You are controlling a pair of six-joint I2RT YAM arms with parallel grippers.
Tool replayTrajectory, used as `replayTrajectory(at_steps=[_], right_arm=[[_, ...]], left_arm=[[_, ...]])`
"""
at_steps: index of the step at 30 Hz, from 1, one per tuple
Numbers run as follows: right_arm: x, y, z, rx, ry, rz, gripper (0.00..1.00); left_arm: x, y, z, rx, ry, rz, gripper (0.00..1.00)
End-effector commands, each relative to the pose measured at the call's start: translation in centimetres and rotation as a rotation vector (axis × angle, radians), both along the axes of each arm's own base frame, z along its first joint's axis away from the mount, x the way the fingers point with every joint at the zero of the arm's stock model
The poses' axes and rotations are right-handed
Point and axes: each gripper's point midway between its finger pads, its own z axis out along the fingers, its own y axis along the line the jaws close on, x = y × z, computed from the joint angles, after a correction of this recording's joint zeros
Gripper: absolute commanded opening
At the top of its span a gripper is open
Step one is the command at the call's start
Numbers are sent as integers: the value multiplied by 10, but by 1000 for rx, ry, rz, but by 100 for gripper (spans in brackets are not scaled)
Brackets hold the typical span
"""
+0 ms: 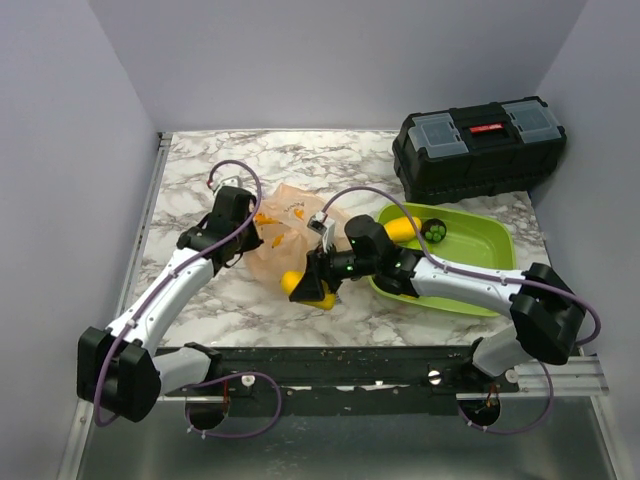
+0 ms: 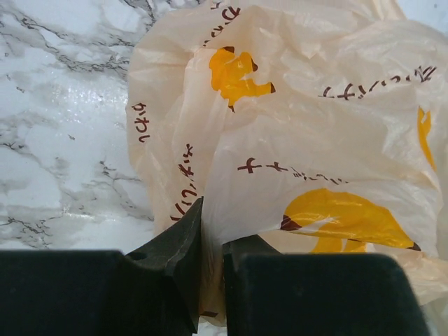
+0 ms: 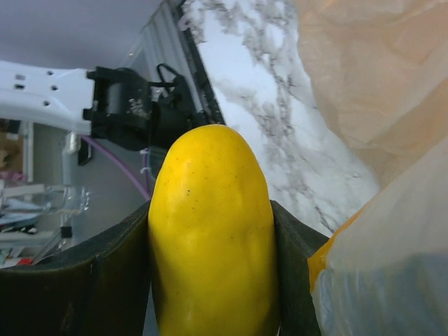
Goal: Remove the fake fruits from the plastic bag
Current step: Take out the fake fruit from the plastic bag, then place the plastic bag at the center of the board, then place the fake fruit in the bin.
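Observation:
The peach plastic bag [image 1: 285, 232] lies crumpled at mid-table. My left gripper [image 1: 247, 240] is shut on a fold at its left side; in the left wrist view the fingers [image 2: 183, 241] pinch the thin film of the bag [image 2: 308, 119]. My right gripper [image 1: 318, 283] sits at the bag's near right edge, shut on a yellow oval fake fruit [image 1: 325, 298]. That fruit [image 3: 210, 266] fills the gap between the jaws of the right gripper [image 3: 210, 210], outside the bag. The same yellow fruit [image 1: 290, 281] shows at the bag's near edge. The rest of the bag's contents are hidden.
A lime-green tray [image 1: 475, 250] lies right of the bag, under my right forearm, holding a yellow-orange fruit [image 1: 403, 229] and a dark round one [image 1: 435, 232]. A black toolbox [image 1: 480, 148] stands at the back right. Grey walls enclose the marble table.

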Motion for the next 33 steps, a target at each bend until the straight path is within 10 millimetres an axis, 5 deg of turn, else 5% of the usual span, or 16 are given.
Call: replayTrajectory(at_steps=[1, 10, 23, 33], right_arm=[[-33, 12, 27, 132, 24, 212, 16], [-96, -10, 56, 305, 158, 566, 16], [-110, -39, -6, 90, 221, 573, 9], [-128, -53, 7, 139, 250, 700, 8]], left_arm=[[-1, 5, 22, -82, -42, 41, 13], [6, 33, 44, -144, -112, 174, 13], [-1, 81, 111, -145, -358, 334, 13], [6, 94, 137, -117, -431, 348, 13]])
